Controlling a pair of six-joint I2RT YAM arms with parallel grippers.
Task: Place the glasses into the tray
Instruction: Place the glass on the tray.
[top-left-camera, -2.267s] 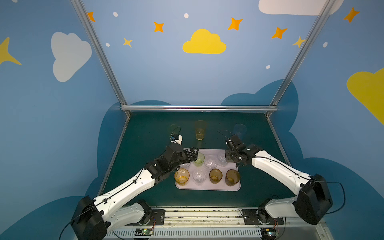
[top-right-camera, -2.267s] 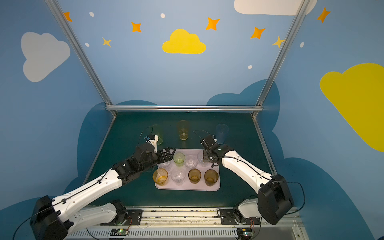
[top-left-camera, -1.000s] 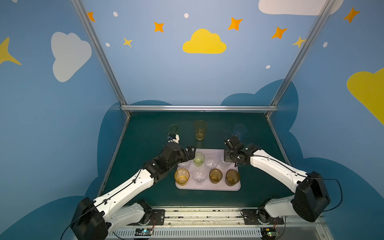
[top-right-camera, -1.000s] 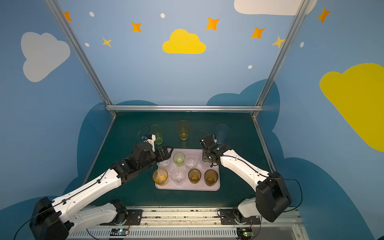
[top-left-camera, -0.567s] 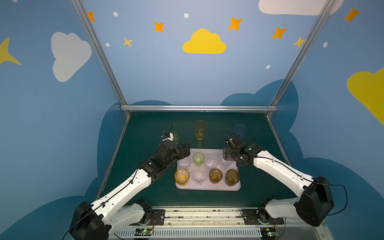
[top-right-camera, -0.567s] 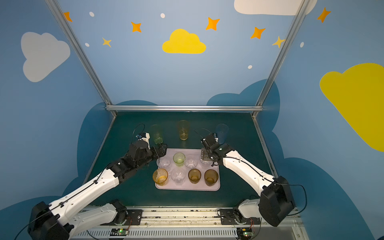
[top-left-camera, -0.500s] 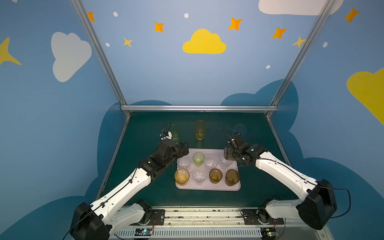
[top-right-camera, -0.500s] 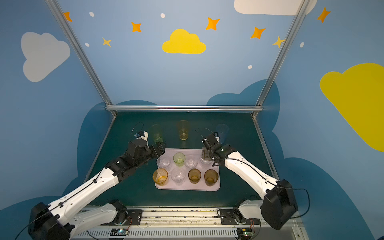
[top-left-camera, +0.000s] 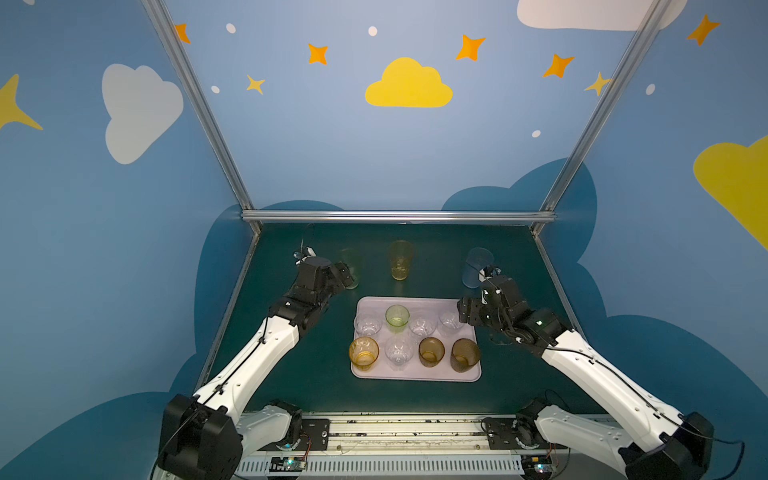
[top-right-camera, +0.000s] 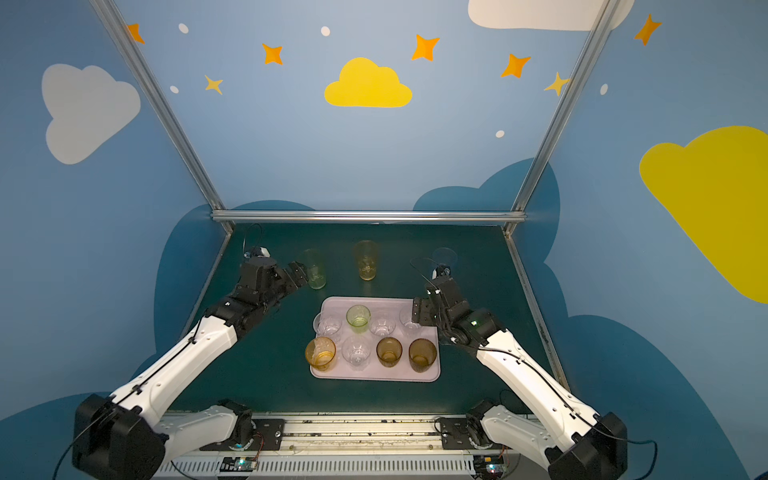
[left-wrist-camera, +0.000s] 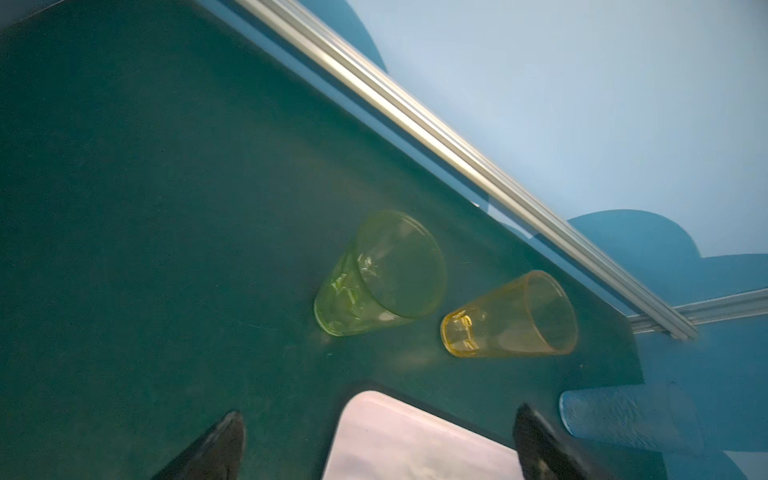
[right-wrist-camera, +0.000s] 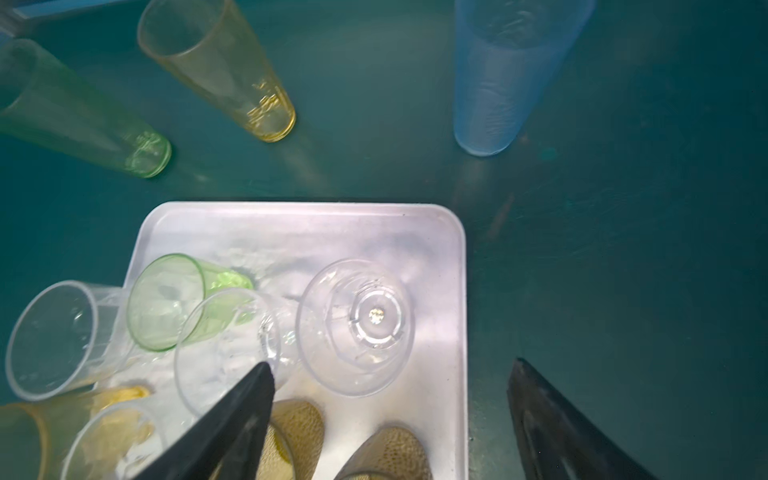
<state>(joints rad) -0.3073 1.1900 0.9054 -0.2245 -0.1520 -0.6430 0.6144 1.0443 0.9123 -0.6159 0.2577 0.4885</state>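
The pale pink tray (top-left-camera: 415, 375) lies in the middle of the dark green table (top-left-camera: 316, 365). Eight of the glasses stand upright in it, in two rows. The back row has a clear faceted glass (top-left-camera: 368, 325), a short green glass (top-left-camera: 397, 318) and two more clear glasses (top-left-camera: 422, 327) (top-left-camera: 451, 322). The front row has an amber glass (top-left-camera: 364, 352), one clear glass (top-left-camera: 398, 352) and two brown glasses (top-left-camera: 431, 351) (top-left-camera: 465, 354).

Three taller glasses stand on the table behind the tray: a tall green glass (top-right-camera: 316, 272), a tall amber glass (top-left-camera: 401, 259) and a pale blue glass (top-left-camera: 477, 268).

The left gripper (top-right-camera: 300, 272) is near the tall green glass. In the left wrist view its fingers (left-wrist-camera: 230, 436) are wide apart and hold nothing, and the glass is in front of them, not touching.

The right gripper (top-left-camera: 467, 313) hangs above the back right corner of the tray. Its fingers (right-wrist-camera: 249, 399) are also spread wide and empty, and the corner clear glass stands free on the tray.
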